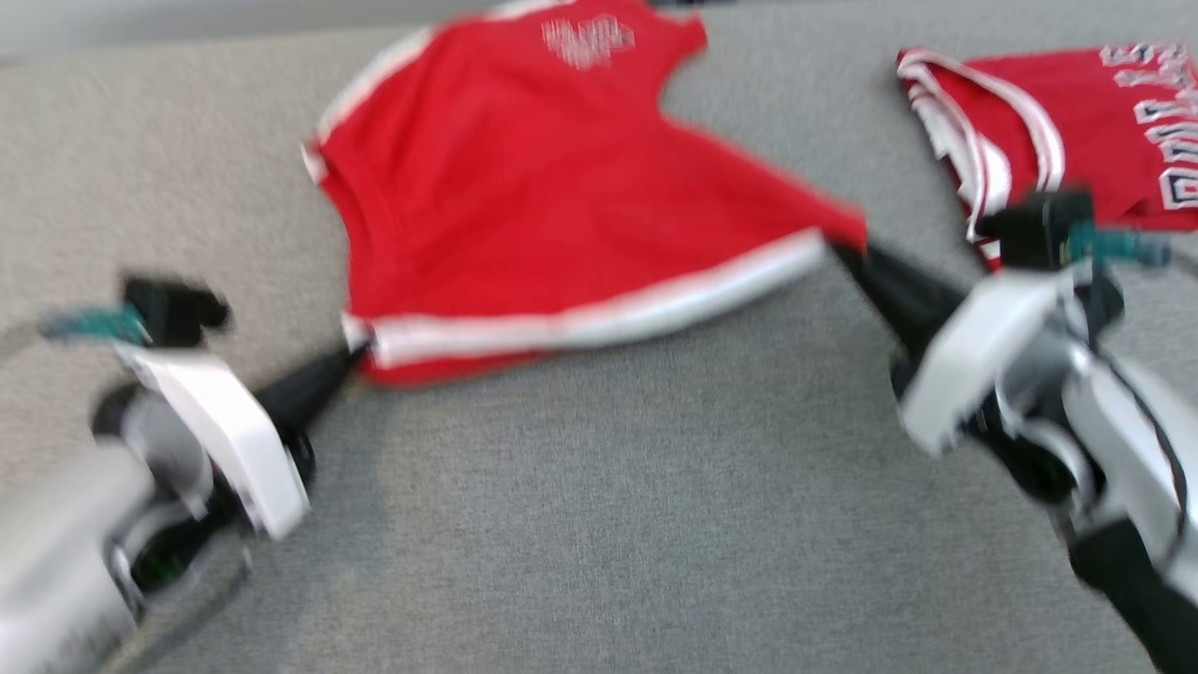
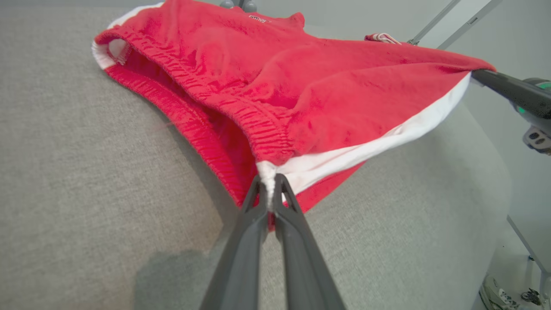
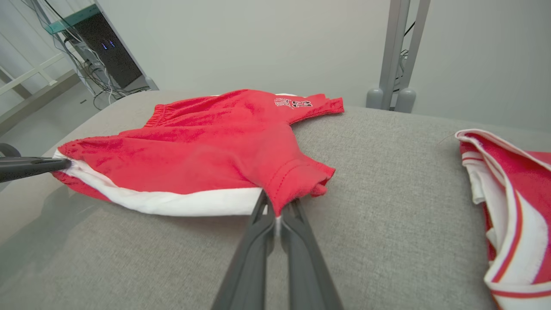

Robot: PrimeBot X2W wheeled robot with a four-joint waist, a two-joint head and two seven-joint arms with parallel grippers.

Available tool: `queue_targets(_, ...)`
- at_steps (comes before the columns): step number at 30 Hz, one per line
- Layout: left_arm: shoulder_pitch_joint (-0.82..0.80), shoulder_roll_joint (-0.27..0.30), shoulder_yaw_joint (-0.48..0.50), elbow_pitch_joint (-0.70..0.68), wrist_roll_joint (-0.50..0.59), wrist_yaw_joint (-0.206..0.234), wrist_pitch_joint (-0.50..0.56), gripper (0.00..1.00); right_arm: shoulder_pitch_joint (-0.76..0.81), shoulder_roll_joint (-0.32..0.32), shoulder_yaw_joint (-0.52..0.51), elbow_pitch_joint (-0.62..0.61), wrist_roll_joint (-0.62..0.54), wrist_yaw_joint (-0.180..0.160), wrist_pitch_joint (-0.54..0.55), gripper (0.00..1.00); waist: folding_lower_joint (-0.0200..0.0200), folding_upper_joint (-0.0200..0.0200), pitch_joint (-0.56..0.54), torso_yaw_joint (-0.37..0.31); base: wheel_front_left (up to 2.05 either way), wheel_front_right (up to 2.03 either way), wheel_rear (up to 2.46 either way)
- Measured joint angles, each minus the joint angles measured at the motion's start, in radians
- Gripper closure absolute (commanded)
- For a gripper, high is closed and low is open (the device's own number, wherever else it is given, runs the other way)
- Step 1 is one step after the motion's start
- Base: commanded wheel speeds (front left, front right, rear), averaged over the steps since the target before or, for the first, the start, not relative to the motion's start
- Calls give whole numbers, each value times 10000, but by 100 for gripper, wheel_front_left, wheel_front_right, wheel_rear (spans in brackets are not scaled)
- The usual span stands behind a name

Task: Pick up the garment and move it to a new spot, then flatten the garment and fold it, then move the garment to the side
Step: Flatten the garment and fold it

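Observation:
The garment [image 1: 524,187] is a pair of red shorts with a white side stripe, stretched out on the grey cushion. My left gripper [image 1: 360,351] is shut on the waistband end of the stripe, seen close in the left wrist view at the garment [image 2: 301,107] where my left gripper [image 2: 270,183] pinches the white corner. My right gripper [image 1: 838,245] is shut on the leg-hem end of the stripe; the right wrist view shows my right gripper [image 3: 275,206] clamped on the garment [image 3: 206,150]. The near edge hangs taut and slightly lifted between the two grippers.
A second red jersey [image 1: 1086,131] with white trim and lettering lies at the right of the cushion, also seen as the jersey [image 3: 512,206]. The grey cushion [image 1: 608,524] spreads wide in front. A metal post [image 3: 396,51] stands behind, and a dark cabinet [image 3: 103,47] at the far left.

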Motion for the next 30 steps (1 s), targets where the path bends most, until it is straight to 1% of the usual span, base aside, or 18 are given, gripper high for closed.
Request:
queue_targets(4, 985, 201, -546, -792, 111, 491, 69, 100, 1890, -740, -324, -1133, 221, 0, 732, 100, 1, 0, -753, 49, 0, 0, 0)
queue_targets(7, 1593, 330, -746, -1421, -2, 819, -25, 100, 3167, -1026, -995, -2010, 224, 0, 1248, 100, 0, 0, -1226, 108, 0, 0, 0)
queue_targets(9, 1979, 510, -892, -1841, -8, 1051, -35, 100, 4124, -1193, -1467, -2594, 159, 0, 1827, 100, 0, 1, -1496, 149, 0, 0, 0)
queue_targets(14, 2479, 863, -1116, -2922, -38, 1522, 67, 100, 6225, -1231, -2984, -4261, -17, 0, 3359, 100, 0, 0, -1937, 282, 0, 0, 0)
queue_targets(17, 2605, 1051, -1193, -3524, -4, 1615, 178, 100, 6869, -947, -3705, -5277, -397, 0, 4033, 100, 0, 1, -2042, 342, 0, 0, 0)
queue_targets(21, 2545, 1168, -1083, -3745, -186, 1643, 407, 100, 6891, -447, -4159, -5996, -759, 0, 4598, 100, 0, 1, -2128, 396, 0, 0, 0)
queue_targets(23, 2440, 1147, -943, -3724, -658, 1413, 629, 100, 6633, -236, -4188, -5967, -765, -2, 4913, 100, 0, 0, -2125, 428, 0, 0, 0)
queue_targets(25, 2204, 1068, -694, -3588, -1292, 1103, 961, 100, 6054, -199, -4115, -5770, -790, 0, 5156, 100, 0, 0, -2029, 457, 0, 0, 0)
queue_targets(27, 1816, 1039, -493, -3279, -1918, 790, 1574, 100, 5311, -190, -3958, -5354, -721, 0, 5375, 100, 0, 0, -1854, 501, 0, 0, 0)
queue_targets(30, 1009, 995, -278, -2514, -2608, 614, 2744, 100, 4033, -73, -3762, -4529, -520, 0, 5651, 100, 0, 0, -1505, 592, 0, 0, 0)
